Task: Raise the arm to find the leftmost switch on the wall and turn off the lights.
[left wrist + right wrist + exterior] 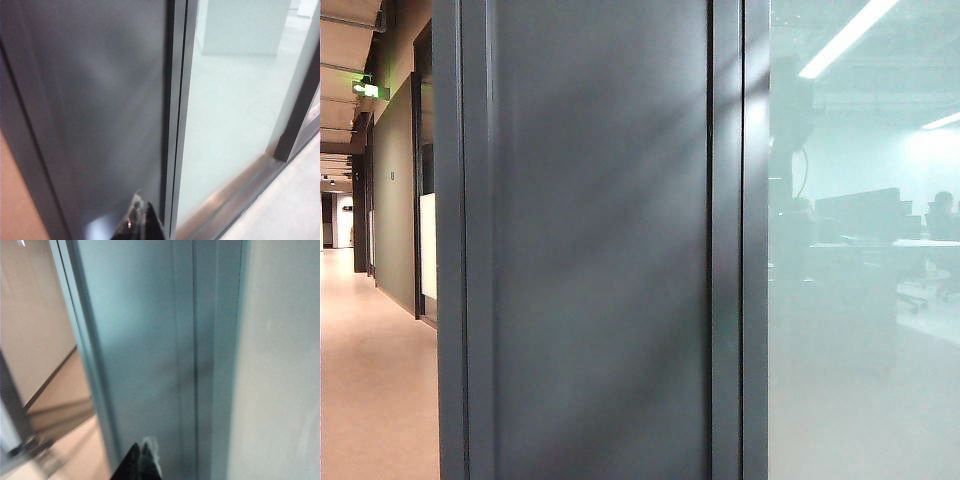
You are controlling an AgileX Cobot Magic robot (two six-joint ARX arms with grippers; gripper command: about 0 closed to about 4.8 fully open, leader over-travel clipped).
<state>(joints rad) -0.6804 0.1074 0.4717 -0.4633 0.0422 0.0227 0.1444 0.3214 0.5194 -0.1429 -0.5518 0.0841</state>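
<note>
The wall (600,250) is a tall grey metal panel filling the middle of the exterior view, with narrow vertical frame strips on both edges. No switch shows in any view. The arm appears only as a dark jointed reflection (790,140) with a thin cable in the frosted glass. My left gripper (140,212) points at the same panel (95,115) with its dark fingertips pressed together, nothing between them. My right gripper (142,452) is also shut and empty, close to the panel (140,340) and its frame strip.
Frosted glass (860,300) stands right of the panel, with an office behind it. A corridor with a beige floor (370,380) runs along the left, a green exit sign (366,89) above it. A floor track (235,195) runs under the glass.
</note>
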